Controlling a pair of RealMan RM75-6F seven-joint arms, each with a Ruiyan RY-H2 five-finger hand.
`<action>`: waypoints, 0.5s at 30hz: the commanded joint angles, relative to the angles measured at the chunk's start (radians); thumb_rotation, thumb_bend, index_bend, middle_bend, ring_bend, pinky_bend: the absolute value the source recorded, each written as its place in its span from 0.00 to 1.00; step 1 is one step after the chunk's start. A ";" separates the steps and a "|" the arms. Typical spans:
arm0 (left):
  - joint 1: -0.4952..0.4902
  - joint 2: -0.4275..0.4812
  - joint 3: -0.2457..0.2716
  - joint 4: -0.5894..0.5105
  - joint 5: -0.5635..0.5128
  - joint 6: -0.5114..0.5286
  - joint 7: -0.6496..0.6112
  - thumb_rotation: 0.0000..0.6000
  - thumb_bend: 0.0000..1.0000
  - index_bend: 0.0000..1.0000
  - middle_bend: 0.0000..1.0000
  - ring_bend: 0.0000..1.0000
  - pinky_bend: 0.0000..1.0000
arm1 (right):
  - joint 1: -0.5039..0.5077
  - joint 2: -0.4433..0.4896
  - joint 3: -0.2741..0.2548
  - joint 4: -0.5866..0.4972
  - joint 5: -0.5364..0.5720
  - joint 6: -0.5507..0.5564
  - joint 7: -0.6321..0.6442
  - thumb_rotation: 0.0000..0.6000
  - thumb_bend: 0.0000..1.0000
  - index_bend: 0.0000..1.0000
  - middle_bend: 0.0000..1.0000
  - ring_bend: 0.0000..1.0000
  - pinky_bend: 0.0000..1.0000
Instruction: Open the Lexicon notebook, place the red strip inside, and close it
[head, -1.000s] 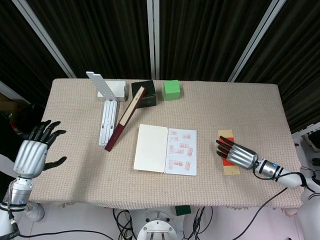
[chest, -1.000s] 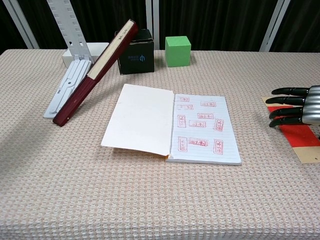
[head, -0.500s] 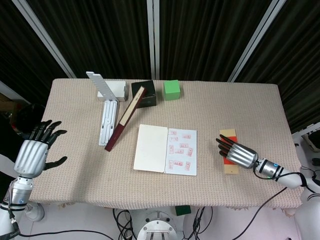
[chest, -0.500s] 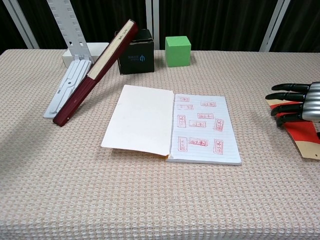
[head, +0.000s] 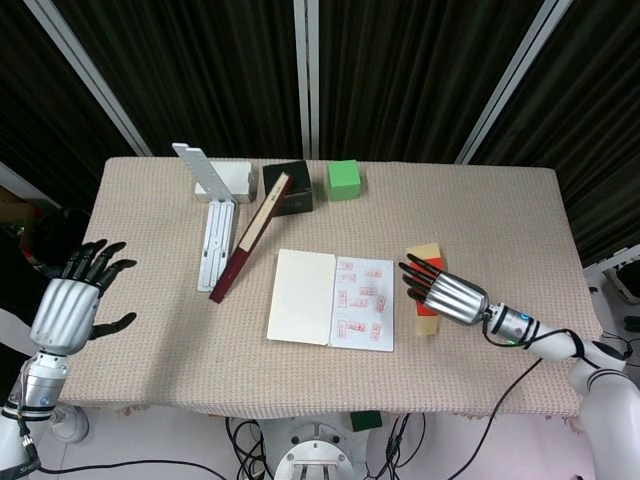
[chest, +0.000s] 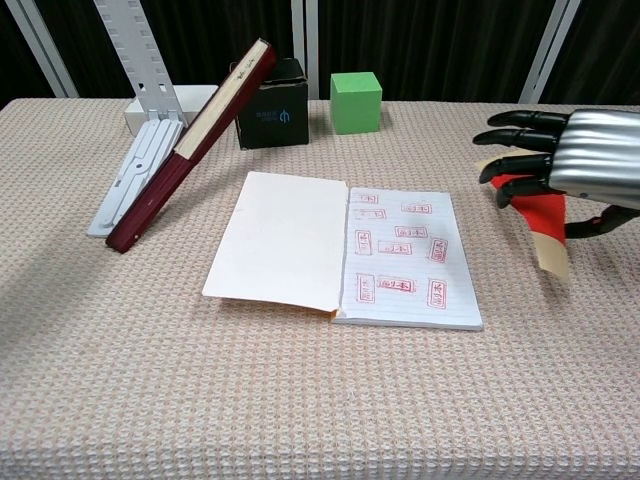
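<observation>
Notebook (chest: 345, 250) is lying open on the table (chest: 300, 400); right hand (chest: 560, 160) is gripping the red strip (chest: 540, 215) lifted just beside its stamped page. Left hand (head: 75, 305) is hanging released. Inserting and closing are remaining.

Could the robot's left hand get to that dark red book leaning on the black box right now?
Probably yes. The left hand hovers off the table's left edge, fingers spread and holding nothing, and bare tablecloth and part of the white stand lie between it and the dark red book. The white stand sits just beside the book.

Each robot hand (head: 448, 296) is ribbed silver, black-fingered.
</observation>
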 joint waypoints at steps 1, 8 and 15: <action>0.002 0.002 0.001 -0.001 0.000 0.002 0.001 1.00 0.02 0.27 0.13 0.08 0.12 | 0.066 -0.007 0.042 -0.174 0.021 -0.095 -0.101 1.00 0.21 0.31 0.17 0.02 0.00; 0.012 0.005 0.007 0.007 -0.002 0.009 -0.013 1.00 0.02 0.27 0.13 0.08 0.12 | 0.114 0.018 0.106 -0.470 0.104 -0.325 -0.309 1.00 0.21 0.28 0.16 0.00 0.00; 0.014 0.003 0.010 0.017 0.005 0.013 -0.024 1.00 0.02 0.27 0.13 0.08 0.12 | 0.131 0.009 0.174 -0.608 0.181 -0.445 -0.453 1.00 0.21 0.25 0.14 0.00 0.00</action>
